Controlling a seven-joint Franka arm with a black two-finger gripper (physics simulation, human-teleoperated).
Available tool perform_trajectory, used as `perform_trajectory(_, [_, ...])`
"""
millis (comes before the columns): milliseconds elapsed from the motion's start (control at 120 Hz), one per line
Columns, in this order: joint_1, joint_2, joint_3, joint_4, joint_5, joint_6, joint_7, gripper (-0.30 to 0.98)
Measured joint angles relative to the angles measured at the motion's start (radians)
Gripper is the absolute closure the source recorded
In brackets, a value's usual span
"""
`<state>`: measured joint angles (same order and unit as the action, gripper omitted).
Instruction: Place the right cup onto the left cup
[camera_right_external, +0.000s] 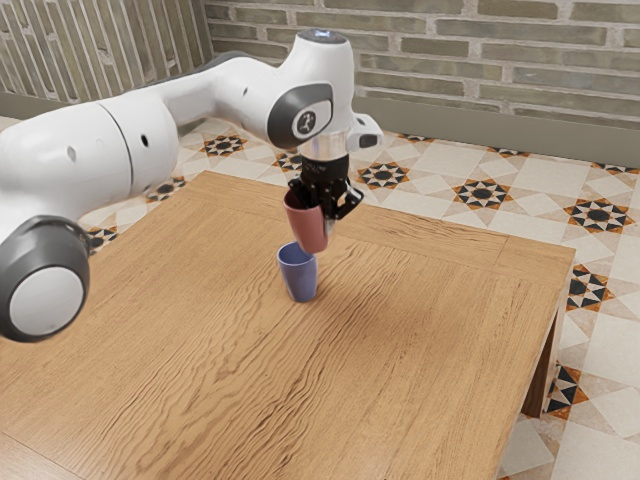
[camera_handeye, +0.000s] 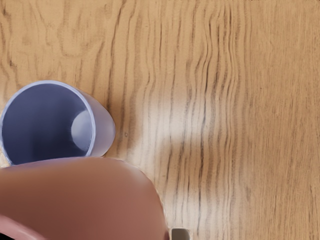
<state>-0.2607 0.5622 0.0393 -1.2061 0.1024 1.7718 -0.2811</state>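
My gripper (camera_right_external: 315, 212) is shut on the pink cup (camera_right_external: 308, 228), holding it off the table, slightly tilted. Below it, the blue cup (camera_right_external: 300, 280) stands upright on the table; the pink cup's lower end overlaps the line of sight just above and beside the blue rim. From the wrist view, the blue cup (camera_handeye: 42, 122) has its open mouth facing up, with part of its near rim hidden behind the large pink cup (camera_handeye: 85, 195). A small grey fingertip piece (camera_handeye: 180, 234) touches or nearly touches the pink cup's side.
The wooden table (camera_right_external: 400, 330) extends around the blue cup on every side. Its far edge lies behind the gripper, with patterned floor tiles and a brick wall beyond. The arm comes in from the exterior view's left, above the table.
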Motion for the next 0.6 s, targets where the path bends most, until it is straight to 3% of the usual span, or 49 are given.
perform_trajectory(600, [0.139, -0.008, 0.006, -0.004, -0.004, -0.025, 0.055, 0.79])
